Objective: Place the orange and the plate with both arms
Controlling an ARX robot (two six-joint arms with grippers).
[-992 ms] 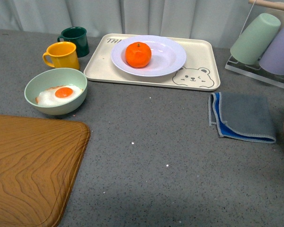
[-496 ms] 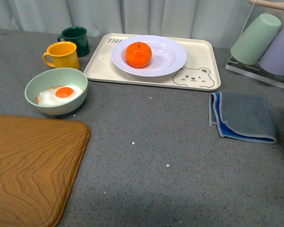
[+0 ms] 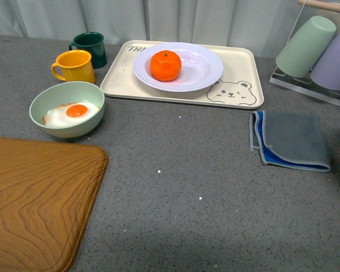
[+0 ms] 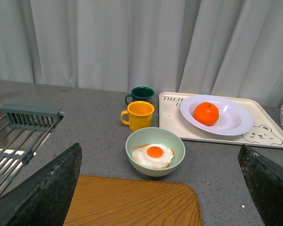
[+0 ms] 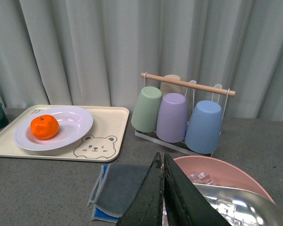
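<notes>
Judging the orange (image 3: 165, 65) light, round and apt to roll in the stiff, slick plate (image 3: 204, 71) on the tray (image 3: 243, 93) well ahead, I planned a mid-grip, my left gripper (image 4: 155, 188) spread, right gripper (image 5: 162, 188) pressed together.

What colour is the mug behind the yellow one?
Dark green mug, clearest in the front view.
</notes>
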